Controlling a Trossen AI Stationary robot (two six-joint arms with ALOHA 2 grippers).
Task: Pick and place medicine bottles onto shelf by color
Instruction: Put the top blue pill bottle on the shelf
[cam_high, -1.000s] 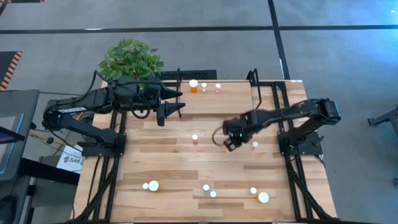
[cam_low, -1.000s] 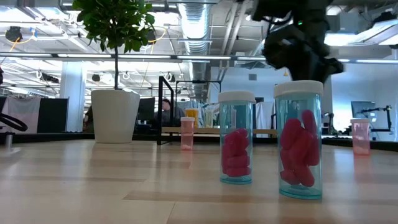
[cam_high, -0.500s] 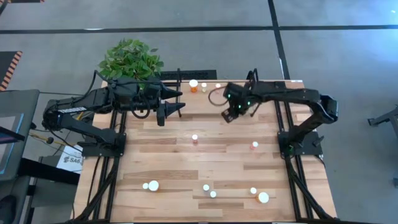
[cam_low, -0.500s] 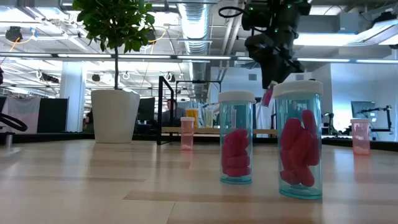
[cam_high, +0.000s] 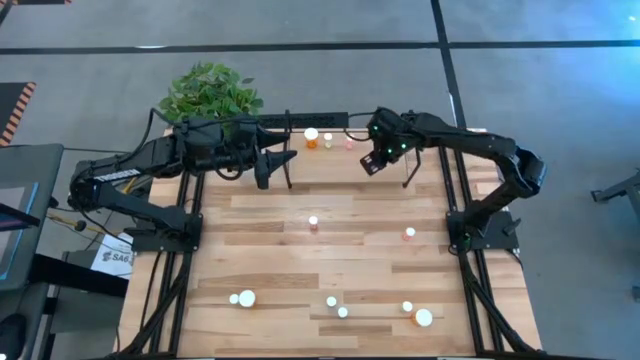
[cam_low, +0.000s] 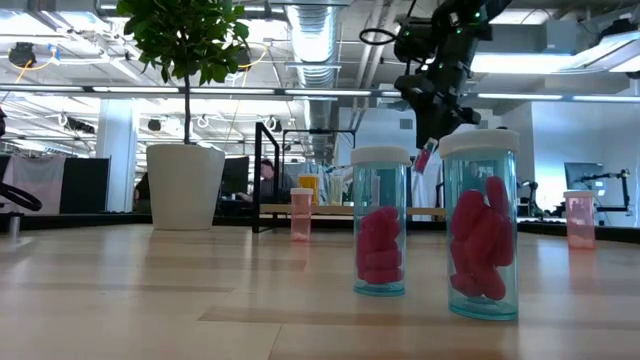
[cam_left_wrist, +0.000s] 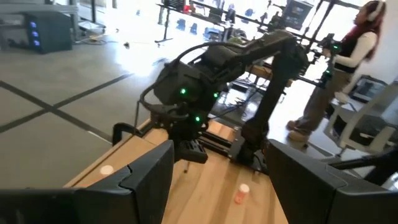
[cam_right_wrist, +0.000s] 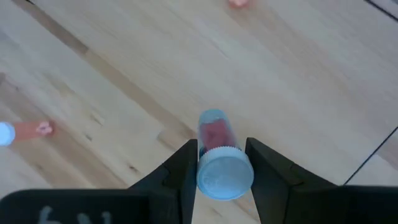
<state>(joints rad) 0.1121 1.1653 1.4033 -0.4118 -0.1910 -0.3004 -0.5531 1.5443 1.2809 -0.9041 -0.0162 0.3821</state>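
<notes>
My right gripper hangs over the shelf at the table's far edge, shut on a small medicine bottle with red pills and a white cap. Three bottles stand along the shelf's far side. More bottles stand upright on the tabletop: two mid-table, several near the front edge. Two of the front ones loom large in the low view. My left gripper is open in the air beside the shelf's left end, holding nothing. My right gripper pinches the bottle's cap end between its two fingers, one on each side. The fingers slant down from above and lie along the bottle, cap toward the wrist. The bottle hangs tilted below them, clear of the shelf.
A potted plant stands at the far left corner, behind my left arm. Black uprights frame the shelf's ends. A person stands in the room beyond the table's right side. Bare planks lie between the mid-table and front bottles.
My right gripper has swung from the middle of the table's right half toward the far edge, rising a little and rolling, and now hangs over the shelf. It stays shut, and the red bottle has come along with it, clear of the table.
</notes>
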